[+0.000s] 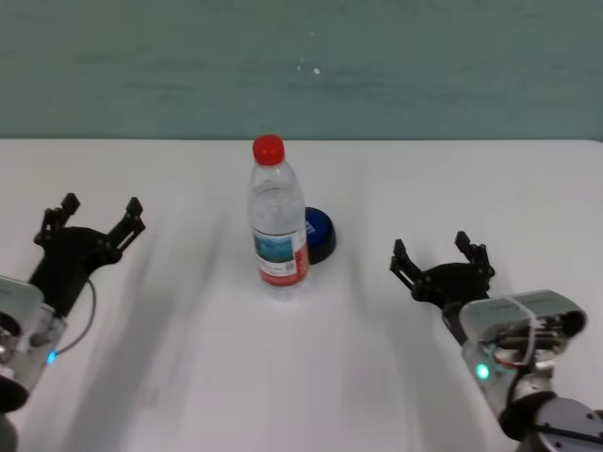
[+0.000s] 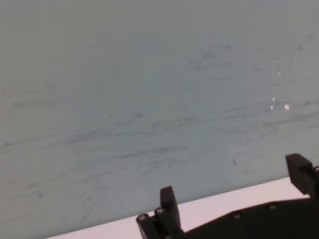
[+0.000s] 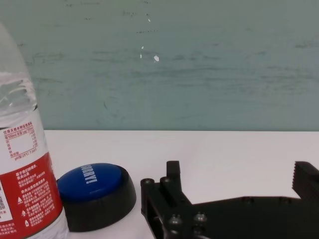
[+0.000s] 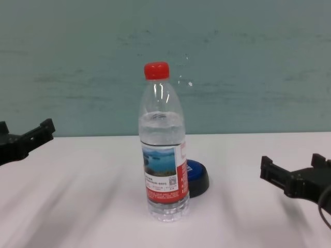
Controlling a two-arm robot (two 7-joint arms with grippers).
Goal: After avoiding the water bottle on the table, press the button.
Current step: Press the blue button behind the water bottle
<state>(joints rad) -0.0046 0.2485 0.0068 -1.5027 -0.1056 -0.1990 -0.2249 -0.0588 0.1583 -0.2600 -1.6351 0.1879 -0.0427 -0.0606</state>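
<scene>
Button [image 1: 320,234] half-hidden behind water bottle [image 1: 277,218]

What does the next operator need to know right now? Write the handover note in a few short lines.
Left claw: open, empty, hanging over the table's left side, away from the work.
Right claw: open, empty, low over the table to the right of the button.
Water bottle: upright mid-table, red cap on, directly in front of the button from the robot's side and partly hiding it.
Done: nothing visibly; button not touched, bottle standing.
Left: bring a claw around the bottle, probably the right one since the button's right side is exposed, then press the blue dome.
</scene>
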